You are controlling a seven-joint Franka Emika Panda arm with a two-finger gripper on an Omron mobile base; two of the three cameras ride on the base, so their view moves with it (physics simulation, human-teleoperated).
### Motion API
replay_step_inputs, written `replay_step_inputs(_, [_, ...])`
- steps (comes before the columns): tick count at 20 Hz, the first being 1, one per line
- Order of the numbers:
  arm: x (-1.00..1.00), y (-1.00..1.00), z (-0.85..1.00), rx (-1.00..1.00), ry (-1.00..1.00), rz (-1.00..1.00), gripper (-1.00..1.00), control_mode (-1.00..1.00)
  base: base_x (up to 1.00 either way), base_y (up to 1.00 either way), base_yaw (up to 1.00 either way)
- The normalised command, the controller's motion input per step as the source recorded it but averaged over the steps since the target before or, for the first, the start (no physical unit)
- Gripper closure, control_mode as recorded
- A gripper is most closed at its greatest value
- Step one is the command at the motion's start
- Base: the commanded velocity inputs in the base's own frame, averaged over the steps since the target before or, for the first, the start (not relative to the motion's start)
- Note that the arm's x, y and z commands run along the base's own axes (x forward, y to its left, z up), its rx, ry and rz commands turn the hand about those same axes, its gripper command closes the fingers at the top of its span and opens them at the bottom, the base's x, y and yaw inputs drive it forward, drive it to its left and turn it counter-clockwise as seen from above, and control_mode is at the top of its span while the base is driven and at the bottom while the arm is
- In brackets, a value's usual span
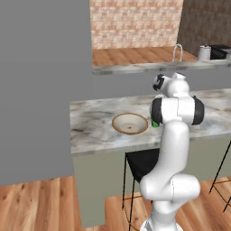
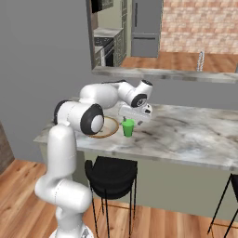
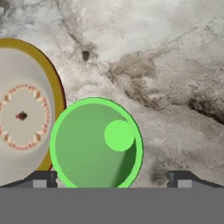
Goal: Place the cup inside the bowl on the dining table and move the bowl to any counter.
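The green cup [image 3: 96,144] stands upright on the marble dining table [image 3: 166,65], right beside the bowl [image 3: 26,113]. In the hand view I look straight down into the cup. My gripper [image 3: 113,180] hangs open just above it, one fingertip [image 3: 41,179] on each side, nothing held. From the right base view, the gripper [image 2: 134,118] sits directly over the cup [image 2: 128,127], and my elbow covers part of the bowl [image 2: 109,128]. In the left base view the beige bowl [image 1: 130,123] is empty, and the cup [image 1: 154,122] peeks out behind my forearm.
A black stool [image 1: 142,162] stands under the table edge in front of me, another [image 2: 228,200] further right. Behind the table runs a counter [image 1: 135,67] with a faucet [image 1: 177,52] and a kettle [image 1: 205,53]. A grey wall [image 1: 40,90] closes the left.
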Motion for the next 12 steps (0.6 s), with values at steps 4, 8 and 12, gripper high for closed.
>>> replay_step_inputs(4, [0.0, -0.02, -0.1, 0.0, 0.0, 0.02, -1.0, -1.0, 0.0, 0.0, 0.0])
replay_step_inputs(8, [0.0, 0.0, -0.13, 0.0, 0.0, 0.02, -1.0, -1.0, 0.0, 0.0, 0.0])
replay_step_inputs(12, [0.0, 0.0, -0.08, 0.0, 0.0, 0.03, -1.0, -1.0, 0.0, 0.0, 0.0])
